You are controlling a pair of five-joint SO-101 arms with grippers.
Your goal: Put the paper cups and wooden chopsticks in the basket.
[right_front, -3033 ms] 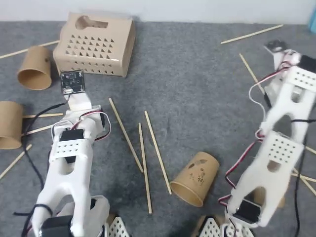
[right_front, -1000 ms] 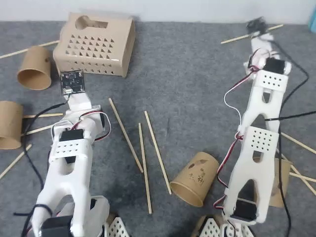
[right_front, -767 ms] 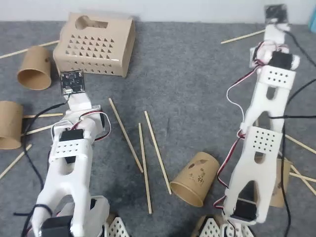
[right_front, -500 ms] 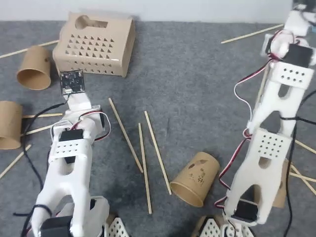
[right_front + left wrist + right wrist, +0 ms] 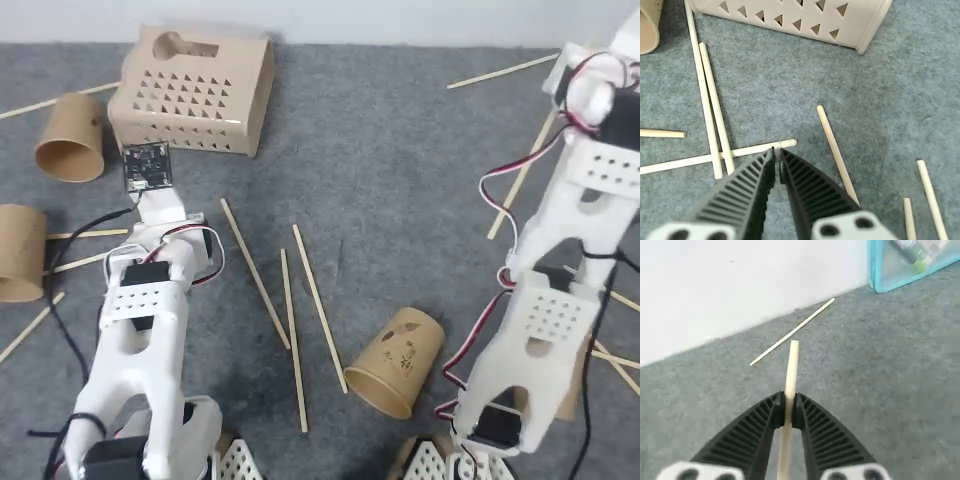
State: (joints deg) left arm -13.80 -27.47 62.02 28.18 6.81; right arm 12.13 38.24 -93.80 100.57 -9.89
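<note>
One wooden chopstick (image 5: 792,365) is clamped in the right gripper (image 5: 788,401), jaws closed on it, at the carpet (image 5: 400,150)'s far right, well apart from the basket (image 5: 190,95); the left gripper (image 5: 776,154), jaws together and empty, hangs near that basket

Grey carpet (image 5: 400,150) carries everything. Basket (image 5: 190,90) tipped over at far left, holed wall up. Cup no. 1 (image 5: 68,137) on its side just left of basket. Cup no. 2 (image 5: 20,252) at left edge, nearer the arms. Printed cup (image 5: 395,360) on its side, front centre. 3 chopsticks (image 5: 255,272) loose mid-carpet, approx. parallel. Single stick (image 5: 500,72) far right by the wall. More sticks (image 5: 704,100) near the left cups, some crossed. Blue-rimmed clear box (image 5: 910,260) in far right corner.
</note>
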